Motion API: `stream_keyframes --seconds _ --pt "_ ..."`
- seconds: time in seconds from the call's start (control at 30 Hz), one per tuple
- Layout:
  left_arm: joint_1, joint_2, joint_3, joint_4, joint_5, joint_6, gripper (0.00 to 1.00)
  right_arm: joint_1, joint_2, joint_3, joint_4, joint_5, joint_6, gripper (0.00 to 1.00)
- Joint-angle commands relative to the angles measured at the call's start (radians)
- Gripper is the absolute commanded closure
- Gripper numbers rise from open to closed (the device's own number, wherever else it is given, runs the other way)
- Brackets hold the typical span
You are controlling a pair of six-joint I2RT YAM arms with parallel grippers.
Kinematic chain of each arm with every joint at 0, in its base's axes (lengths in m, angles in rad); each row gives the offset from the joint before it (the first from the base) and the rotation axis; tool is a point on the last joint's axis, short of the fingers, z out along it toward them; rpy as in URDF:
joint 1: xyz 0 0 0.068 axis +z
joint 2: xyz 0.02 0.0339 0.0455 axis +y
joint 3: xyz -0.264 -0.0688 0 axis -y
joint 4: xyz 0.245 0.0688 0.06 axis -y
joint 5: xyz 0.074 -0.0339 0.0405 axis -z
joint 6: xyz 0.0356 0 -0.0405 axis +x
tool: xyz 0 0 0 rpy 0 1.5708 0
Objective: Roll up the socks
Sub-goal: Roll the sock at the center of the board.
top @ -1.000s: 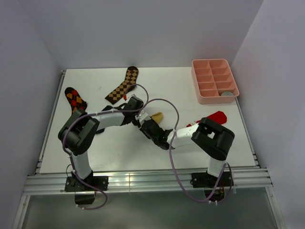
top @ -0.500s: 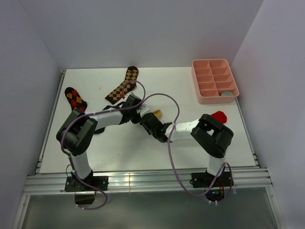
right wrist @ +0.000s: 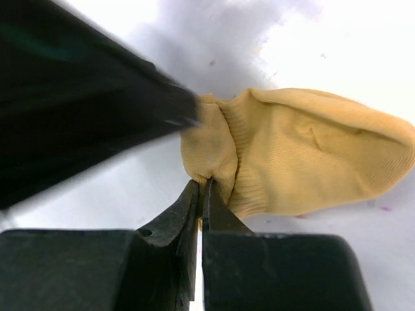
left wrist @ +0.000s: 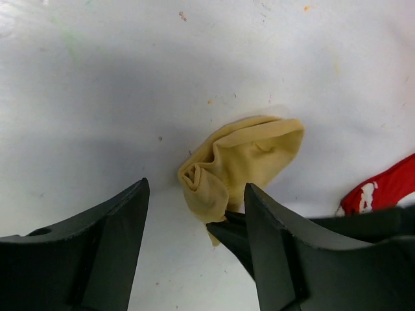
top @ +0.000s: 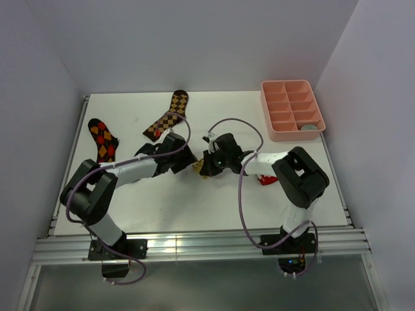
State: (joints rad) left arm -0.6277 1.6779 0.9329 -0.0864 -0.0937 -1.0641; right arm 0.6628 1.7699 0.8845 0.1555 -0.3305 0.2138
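The mustard yellow sock lies on the white table, its cuff end rolled into a small coil. My right gripper is shut on that rolled end, pinching a fold of fabric. My left gripper stands open, its fingers on either side of the coil and not touching it. From above, the sock shows only as a yellow bit between the left gripper and the right gripper at the table's middle.
A red sock with white trim lies under my right arm. A brown checkered sock and a red-and-black argyle sock lie at the back left. A pink compartment tray stands back right.
The left gripper has opened and let go of the sock. The right gripper has shut on the rolled end and turned in place, its arm now over the red sock.
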Motion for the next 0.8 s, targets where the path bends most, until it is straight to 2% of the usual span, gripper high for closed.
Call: stream_keyframes --seconds 0.0,0.03,0.17,0.47,0.77 --pt "0.003 -0.099 -0.054 0.051 -0.049 -0.040 0.34 -0.066 0.063 0.028 0.007 -0.353 0.140 1.00" --pt "0.003 -0.113 -0.066 0.060 -0.051 -0.042 0.34 -0.080 0.086 0.033 0.044 -0.448 0.200 1.00" --pt "0.003 -0.139 -0.120 0.092 -0.018 -0.043 0.36 -0.140 0.166 0.034 0.171 -0.579 0.349 1.00" --pt "-0.035 -0.086 -0.138 0.131 0.032 -0.066 0.43 -0.224 0.284 0.015 0.289 -0.639 0.516 1.00" --pt "-0.038 -0.029 -0.115 0.145 0.028 -0.065 0.46 -0.275 0.336 0.040 0.219 -0.617 0.519 1.00"
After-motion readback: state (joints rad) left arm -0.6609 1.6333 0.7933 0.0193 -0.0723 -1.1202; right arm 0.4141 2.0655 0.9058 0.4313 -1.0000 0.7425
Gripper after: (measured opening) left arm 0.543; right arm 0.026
